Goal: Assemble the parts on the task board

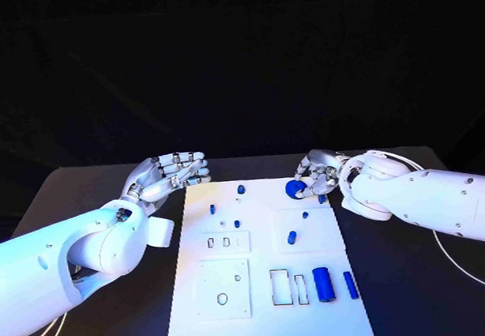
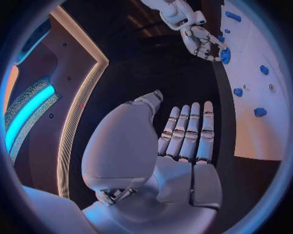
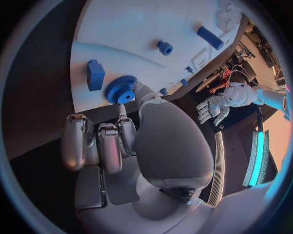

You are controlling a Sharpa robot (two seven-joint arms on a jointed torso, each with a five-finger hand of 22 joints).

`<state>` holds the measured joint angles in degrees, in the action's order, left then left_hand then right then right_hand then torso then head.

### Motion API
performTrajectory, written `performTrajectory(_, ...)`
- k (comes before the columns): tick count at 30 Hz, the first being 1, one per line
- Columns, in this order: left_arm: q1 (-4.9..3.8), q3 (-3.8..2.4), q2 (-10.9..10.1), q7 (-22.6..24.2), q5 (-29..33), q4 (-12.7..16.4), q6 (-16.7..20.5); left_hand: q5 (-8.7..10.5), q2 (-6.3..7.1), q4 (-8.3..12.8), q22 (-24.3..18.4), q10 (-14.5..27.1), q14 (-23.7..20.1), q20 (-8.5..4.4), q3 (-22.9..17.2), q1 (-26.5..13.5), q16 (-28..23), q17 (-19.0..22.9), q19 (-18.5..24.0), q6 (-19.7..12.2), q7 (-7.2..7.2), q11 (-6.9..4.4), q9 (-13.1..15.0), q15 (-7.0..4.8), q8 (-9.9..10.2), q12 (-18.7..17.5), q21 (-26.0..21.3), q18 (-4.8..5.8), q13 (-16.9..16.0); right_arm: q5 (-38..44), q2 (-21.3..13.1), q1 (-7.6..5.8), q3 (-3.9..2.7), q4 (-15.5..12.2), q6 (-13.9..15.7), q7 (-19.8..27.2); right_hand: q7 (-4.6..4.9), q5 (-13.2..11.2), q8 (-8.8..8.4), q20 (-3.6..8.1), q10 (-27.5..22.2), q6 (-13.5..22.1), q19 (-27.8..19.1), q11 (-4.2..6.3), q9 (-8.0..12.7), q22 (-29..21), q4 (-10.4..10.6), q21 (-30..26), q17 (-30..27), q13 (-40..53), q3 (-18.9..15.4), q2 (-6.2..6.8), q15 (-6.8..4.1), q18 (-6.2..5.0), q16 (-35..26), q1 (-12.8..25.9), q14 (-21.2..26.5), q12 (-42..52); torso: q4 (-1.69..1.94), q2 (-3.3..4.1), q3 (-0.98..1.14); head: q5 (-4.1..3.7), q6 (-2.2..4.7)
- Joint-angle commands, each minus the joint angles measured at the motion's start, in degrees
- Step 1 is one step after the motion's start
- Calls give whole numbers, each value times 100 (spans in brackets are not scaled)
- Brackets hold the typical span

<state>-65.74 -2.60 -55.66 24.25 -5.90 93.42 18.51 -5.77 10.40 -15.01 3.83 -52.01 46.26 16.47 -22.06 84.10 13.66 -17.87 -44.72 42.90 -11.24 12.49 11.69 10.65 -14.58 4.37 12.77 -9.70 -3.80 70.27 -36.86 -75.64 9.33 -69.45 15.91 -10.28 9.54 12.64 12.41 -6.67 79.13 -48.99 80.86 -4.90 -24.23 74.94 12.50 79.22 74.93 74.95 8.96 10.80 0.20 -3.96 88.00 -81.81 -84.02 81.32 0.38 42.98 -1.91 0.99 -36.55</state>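
Hovering off far-left corner of task board: left hand, fingers part open, holding nothing. Board long axis runs near-to-far; approx 10 blue parts on it, incl. big cylinder and thin rod lying lengthwise, near-right. No legible writing. Right hand at far-right edge, thumb and finger touching blue gear; can't tell if gripped.

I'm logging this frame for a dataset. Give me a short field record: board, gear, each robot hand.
board: white task board in the middle of the black table, small blue parts on it
gear: blue gear at the board's far right corner, at the right robot hand's fingertips
right robot hand: touches the gear; a firm grip cannot be confirmed
left robot hand: holds nothing, beside the board's far left corner
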Motion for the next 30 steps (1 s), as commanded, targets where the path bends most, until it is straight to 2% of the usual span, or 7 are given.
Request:
performTrajectory(1,-7,-5,14,63,20,6,-117,6,-51,4,5,33,-16,1,27,14,-20,6,19,-39,-409,13,-5,-12,10,-12,-10,-60,5,151,23,14,3,38,-138,-18,2,30,29,-4,30,-44,53,8,-9,131,30,33,979,181,19,-2,44,56,38,-55,-490,34,7,1,-2,3,-7)
performTrajectory(9,-7,-5,14,55,20,1,-126,7,-55,5,8,29,-10,0,27,17,-24,7,10,-35,-410,13,-4,-13,7,-9,-7,-62,4,177,49,30,5,75,-117,-13,-2,36,57,0,44,-77,67,15,-13,170,34,59,994,215,129,-69,40,62,46,-135,-491,54,-5,2,-2,9,-19)
performTrajectory(12,-7,-5,17,50,20,-1,-133,7,-55,5,8,29,-10,0,27,17,-24,7,10,-35,-410,13,-4,-13,7,-9,-7,-62,4,215,64,35,7,81,-40,-45,-16,44,88,8,47,-154,65,29,-8,187,59,65,996,230,330,-149,29,62,49,-199,-490,59,-4,1,0,7,-17)
performTrajectory(15,-7,-5,21,46,20,-4,-143,7,-55,5,8,29,-10,0,27,17,-24,7,10,-35,-410,13,-4,-13,7,-9,-7,-62,4,314,74,39,8,84,22,-79,-34,47,106,17,56,-215,74,46,1,213,66,80,999,242,491,-171,16,66,51,-238,-490,62,3,-2,-1,1,-16)
performTrajectory(24,-7,-4,22,38,20,-6,-159,8,-60,4,10,23,-2,0,27,18,-29,8,-1,-29,-411,12,-2,-14,2,-4,-3,-64,3,524,77,51,12,-14,272,-74,-159,36,264,95,189,-575,128,156,-11,332,31,153,1033,367,1063,-80,-75,87,63,-227,-496,132,1,0,5,5,-13)
performTrajectory(30,-7,-4,22,34,20,-14,-170,8,-60,4,10,23,-2,0,27,18,-29,8,-1,-29,-411,12,-2,-14,2,-4,-3,-64,3,698,17,53,10,-245,651,-69,-207,32,334,130,242,-676,164,199,-33,393,-7,194,1055,416,1235,-34,-114,101,69,-176,-501,158,-1,-5,2,10,-2)
